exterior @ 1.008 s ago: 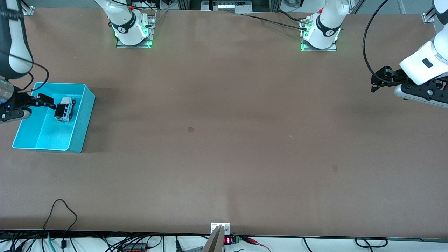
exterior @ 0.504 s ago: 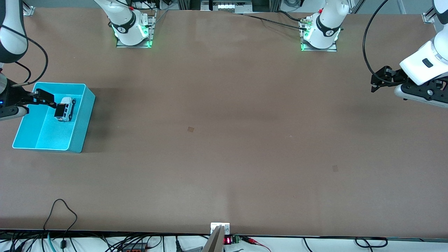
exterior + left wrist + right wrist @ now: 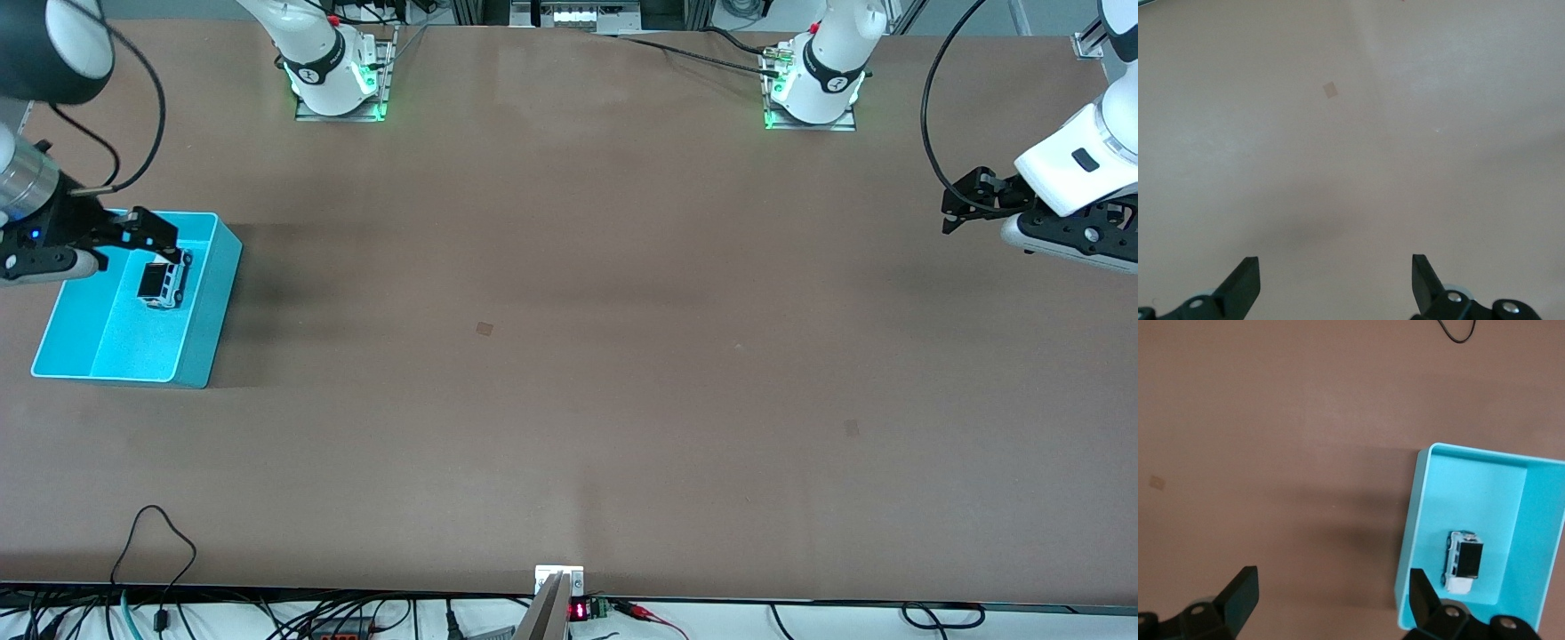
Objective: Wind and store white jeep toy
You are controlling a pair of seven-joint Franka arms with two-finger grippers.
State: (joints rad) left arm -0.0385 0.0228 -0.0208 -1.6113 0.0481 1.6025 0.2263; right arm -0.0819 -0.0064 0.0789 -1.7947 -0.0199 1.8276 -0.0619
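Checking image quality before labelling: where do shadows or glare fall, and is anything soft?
Front view: a dark shadow lies on the brown table beside the turquoise plastic bin, and green glow rings both arm bases. Right wrist view: the small white jeep toy is sharp. Left wrist view: soft, with a faint shadow.

Turquoise bin (image 3: 209,307) on brown table (image 3: 569,356)

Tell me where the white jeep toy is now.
The white jeep toy lies inside the turquoise bin at the right arm's end of the table, under the open right gripper.
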